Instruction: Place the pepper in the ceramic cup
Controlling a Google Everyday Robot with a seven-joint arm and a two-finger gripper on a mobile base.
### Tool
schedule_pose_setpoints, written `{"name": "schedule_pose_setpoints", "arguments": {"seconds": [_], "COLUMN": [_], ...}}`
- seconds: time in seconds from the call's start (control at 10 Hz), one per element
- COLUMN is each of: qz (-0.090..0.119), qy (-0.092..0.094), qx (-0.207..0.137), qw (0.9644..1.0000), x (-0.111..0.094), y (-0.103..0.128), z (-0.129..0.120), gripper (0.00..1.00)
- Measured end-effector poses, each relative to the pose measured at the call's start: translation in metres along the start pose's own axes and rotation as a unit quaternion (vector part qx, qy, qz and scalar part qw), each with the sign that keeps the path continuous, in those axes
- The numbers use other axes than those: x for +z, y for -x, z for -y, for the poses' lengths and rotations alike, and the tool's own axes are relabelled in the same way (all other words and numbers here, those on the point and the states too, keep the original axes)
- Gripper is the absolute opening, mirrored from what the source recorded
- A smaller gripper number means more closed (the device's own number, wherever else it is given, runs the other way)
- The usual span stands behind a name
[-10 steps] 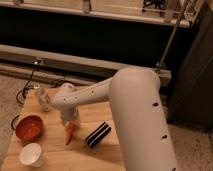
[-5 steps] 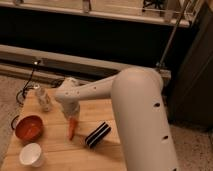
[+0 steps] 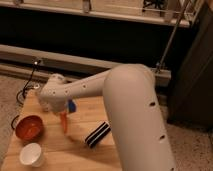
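Note:
The pepper (image 3: 64, 123) is a slim orange-red tapered piece that hangs point down from my gripper (image 3: 64, 114), a little above the wooden table (image 3: 60, 150). The gripper is shut on the pepper's top end, under the white arm's wrist, with a small blue part (image 3: 71, 105) beside it. The ceramic cup (image 3: 31, 154) is small, white and round. It stands upright at the table's front left, below and left of the pepper and apart from it.
A wide red-orange bowl (image 3: 29, 127) stands left of the pepper, just behind the cup. A black striped block (image 3: 97, 134) lies to the pepper's right. The big white arm (image 3: 125, 100) covers the table's right side. Cables (image 3: 27, 85) lie on the floor at the left.
The gripper has risen and moved a little left with the pepper in it, toward the bowl and cup. The bowl, cup and block have not moved.

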Motion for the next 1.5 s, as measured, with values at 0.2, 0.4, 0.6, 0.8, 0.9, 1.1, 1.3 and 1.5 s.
{"name": "schedule_pose_setpoints", "arguments": {"seconds": [0.2,0.4,0.6,0.8,0.9,1.1,1.3,1.5], "qz": [-0.009,-0.035,-0.045,-0.044,-0.044,-0.045,-0.061,-0.106], "qy": [-0.042,-0.069,-0.074,-0.075,-0.075,-0.075,-0.085,-0.121], "qx": [-0.069,-0.129,-0.148,-0.15,-0.15,-0.151,-0.169,-0.216], "qw": [0.9967,0.9886,0.9851,0.9848,0.9848,0.9847,0.9802,0.9629], "x": [-0.028,-0.074,-0.088,-0.088,-0.088,-0.088,-0.095,-0.118], "y": [0.022,0.047,0.055,0.055,0.055,0.055,0.051,0.046], "z": [0.022,0.017,0.015,0.017,0.017,0.017,0.031,0.082], "gripper": [0.0,0.0,0.0,0.0,0.0,0.0,0.0,0.0]}}
